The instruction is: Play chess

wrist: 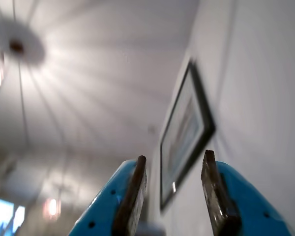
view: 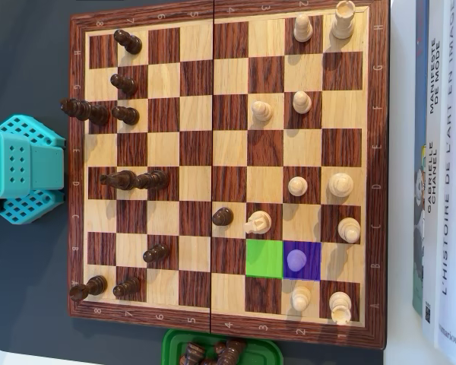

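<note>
A wooden chessboard (view: 77,175) fills the overhead view. Several dark pieces stand on its left half, several white ones on its right. One square is tinted green (view: 264,258) and is bare. The square right of it is tinted purple, with a white pawn (view: 296,261) on it. A dark pawn (view: 223,217) stands beside a white piece (view: 257,223) near the middle. In the wrist view my gripper (wrist: 175,156) points up at the ceiling, open, with nothing between its blue fingers (wrist: 132,196). The board is out of that view.
The arm's teal base (view: 23,169) sits left of the board. A green tray (view: 171,344) with captured dark pieces lies at the bottom edge. Books (view: 441,175) line the right side. A framed picture (wrist: 187,132) hangs on the wall.
</note>
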You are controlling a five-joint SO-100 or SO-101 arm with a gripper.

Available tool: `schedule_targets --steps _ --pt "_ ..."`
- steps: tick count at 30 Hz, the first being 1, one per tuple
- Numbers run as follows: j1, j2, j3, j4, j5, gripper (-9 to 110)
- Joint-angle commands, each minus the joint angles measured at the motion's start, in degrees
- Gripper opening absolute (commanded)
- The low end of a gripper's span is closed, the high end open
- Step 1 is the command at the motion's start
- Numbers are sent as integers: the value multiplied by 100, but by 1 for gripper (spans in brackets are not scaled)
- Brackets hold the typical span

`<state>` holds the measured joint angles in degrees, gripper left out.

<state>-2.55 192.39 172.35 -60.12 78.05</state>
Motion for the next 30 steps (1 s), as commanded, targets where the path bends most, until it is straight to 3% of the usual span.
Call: schedule_targets --steps 1,9,18,24,30 --pt "-35 -53 -272 896 -404 17" --pt "18 -62 -888 3797 -800 17" --pt "62 -149 -2540 8613 -800 17" --pt "360 -1450 -3955 11505 -765 17" --pt "686 -3287 -5273 13008 -756 17"
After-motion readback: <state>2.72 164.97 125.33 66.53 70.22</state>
